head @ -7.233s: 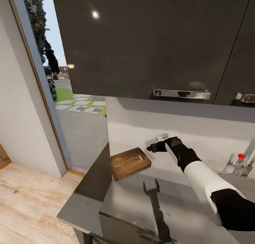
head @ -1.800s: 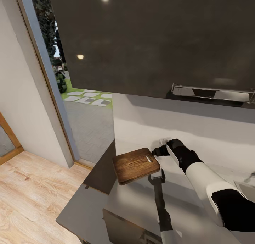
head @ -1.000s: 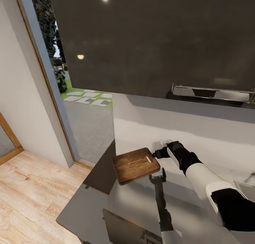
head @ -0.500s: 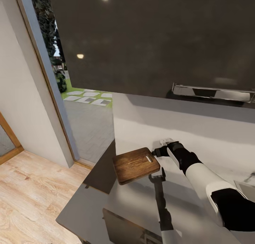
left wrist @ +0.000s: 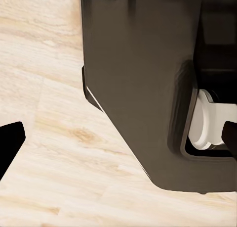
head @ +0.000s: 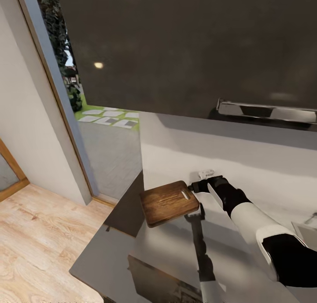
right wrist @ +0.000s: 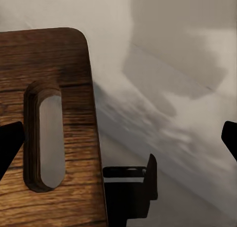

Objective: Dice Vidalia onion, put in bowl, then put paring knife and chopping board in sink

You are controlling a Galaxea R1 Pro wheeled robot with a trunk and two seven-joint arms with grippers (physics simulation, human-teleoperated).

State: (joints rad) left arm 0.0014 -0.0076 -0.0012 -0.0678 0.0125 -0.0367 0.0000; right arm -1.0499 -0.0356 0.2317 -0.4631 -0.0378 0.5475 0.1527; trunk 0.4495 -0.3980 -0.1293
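The brown wooden chopping board [head: 169, 202] lies flat near the left end of the grey glossy countertop [head: 167, 250], its slot-shaped handle hole [right wrist: 44, 135] toward the right. My right gripper [head: 195, 188] hovers at the board's handle end, open. In the right wrist view its dark fingertips [right wrist: 10, 145] stand wide apart, one over the board [right wrist: 49, 88] and the other over bare countertop [right wrist: 173, 113]. My left gripper [left wrist: 118, 140] hangs open over the floor beside my dark base [left wrist: 143, 78]. The onion, knife and bowl are out of view.
A dark wall cabinet [head: 189, 47] with a chrome handle [head: 266, 111] hangs over the worktop. A small white fitting [head: 205, 173] sits on the pale wall behind the gripper. A corner of the steel sink [head: 307, 230] shows far right. Left of the counter lie wooden floor [head: 39, 245] and a glass door.
The head camera has moved closer and to the left, so the tap has left the picture. My right gripper has come down to the board's handle end and barely moved in the last second.
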